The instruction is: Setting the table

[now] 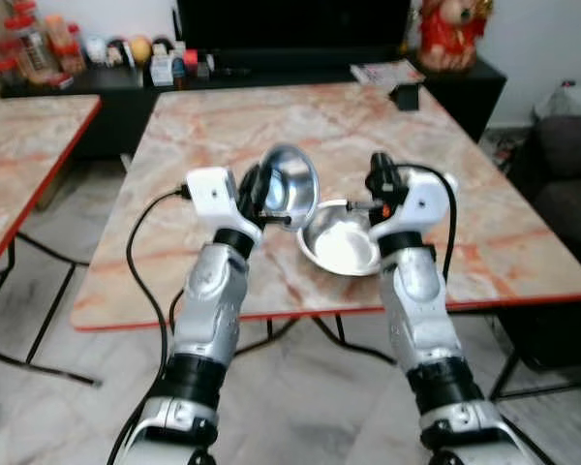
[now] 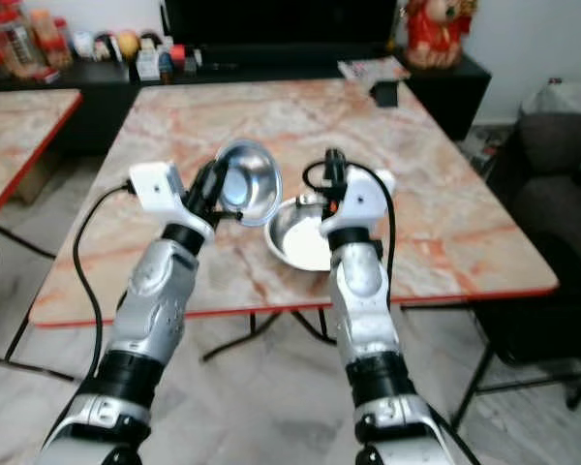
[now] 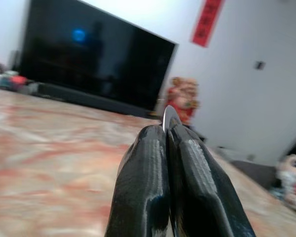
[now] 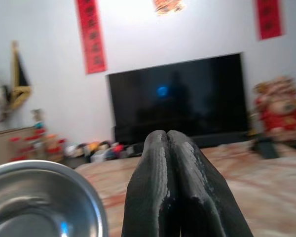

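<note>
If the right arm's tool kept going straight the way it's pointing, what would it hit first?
Probably nothing close: the right tool, shut, points along above the table toward the black TV beyond it. The held bowl sits off to its side. Depth is unclear.

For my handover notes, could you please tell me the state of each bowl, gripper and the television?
Held bowl: lifted, tilted on edge, pinched at its rim.
Second bowl: upright on the table, empty.
Left gripper: shut on the held bowl.
Right gripper: shut, holding nothing.
Television: off.
</note>
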Available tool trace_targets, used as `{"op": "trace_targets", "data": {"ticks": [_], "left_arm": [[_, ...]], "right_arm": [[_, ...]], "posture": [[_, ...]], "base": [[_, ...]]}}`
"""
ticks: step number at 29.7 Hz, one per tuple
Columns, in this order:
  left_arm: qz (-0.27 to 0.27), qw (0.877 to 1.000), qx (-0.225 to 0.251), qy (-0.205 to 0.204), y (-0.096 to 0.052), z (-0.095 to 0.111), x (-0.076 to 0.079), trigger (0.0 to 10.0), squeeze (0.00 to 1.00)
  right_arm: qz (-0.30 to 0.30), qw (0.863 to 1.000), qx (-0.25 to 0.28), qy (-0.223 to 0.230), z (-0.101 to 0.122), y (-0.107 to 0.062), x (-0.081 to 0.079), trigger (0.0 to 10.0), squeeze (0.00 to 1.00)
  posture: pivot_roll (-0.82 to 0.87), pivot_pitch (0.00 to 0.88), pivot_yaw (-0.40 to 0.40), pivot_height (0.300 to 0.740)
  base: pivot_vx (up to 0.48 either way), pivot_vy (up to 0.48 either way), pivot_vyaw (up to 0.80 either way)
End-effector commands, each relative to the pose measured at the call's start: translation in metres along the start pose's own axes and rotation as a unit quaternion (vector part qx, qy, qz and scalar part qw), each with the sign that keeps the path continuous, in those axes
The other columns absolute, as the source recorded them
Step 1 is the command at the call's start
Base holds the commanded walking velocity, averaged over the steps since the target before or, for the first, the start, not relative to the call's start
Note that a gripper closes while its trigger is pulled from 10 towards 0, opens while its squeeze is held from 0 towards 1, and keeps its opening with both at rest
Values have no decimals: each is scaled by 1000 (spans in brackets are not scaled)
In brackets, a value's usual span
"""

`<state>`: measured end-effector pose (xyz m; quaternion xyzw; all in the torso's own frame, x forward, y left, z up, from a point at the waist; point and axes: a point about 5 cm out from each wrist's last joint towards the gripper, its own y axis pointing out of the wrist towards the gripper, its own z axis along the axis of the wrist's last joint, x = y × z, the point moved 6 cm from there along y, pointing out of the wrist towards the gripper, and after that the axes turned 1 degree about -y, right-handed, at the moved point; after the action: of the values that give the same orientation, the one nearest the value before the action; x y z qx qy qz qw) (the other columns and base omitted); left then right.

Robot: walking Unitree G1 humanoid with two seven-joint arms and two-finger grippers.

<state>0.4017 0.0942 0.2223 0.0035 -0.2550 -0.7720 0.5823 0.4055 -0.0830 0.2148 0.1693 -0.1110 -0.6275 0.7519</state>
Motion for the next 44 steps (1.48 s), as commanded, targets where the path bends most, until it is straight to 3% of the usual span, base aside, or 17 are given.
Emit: {"op": "trace_targets", "data": {"ticks": [1,18,23,28,44], "left_arm": [[-12,1000,10,4,2,3,9,10000,0],[4,1000,7,9,2,1,5,10000,0],[15,1000,7,7,3,3,-1,10000,0],[20,1000,9,9,3,3,-3,10000,0],[17,1000,9,7,2,4,-5,10000,0]], "right_arm": [[-3,1000,4,-6,2,0,6,10000,0],[-10,1000,-2,-2,-1,-2,9,10000,0],[-20,1000,4,-23,2,0,14,10000,0],[-26,999,8,-26,4,-1,17,10000,0],[-36,999,-2,-12,0,-2,18,10000,0]], "posture": [[-9,52,-1,740],[-5,71,0,740],[-9,80,-1,740],[-9,82,-2,740],[-7,89,4,740]], "base": [[296,0,0],[0,0,0],[0,0,0],[0,-285,658],[45,-342,0]]}}
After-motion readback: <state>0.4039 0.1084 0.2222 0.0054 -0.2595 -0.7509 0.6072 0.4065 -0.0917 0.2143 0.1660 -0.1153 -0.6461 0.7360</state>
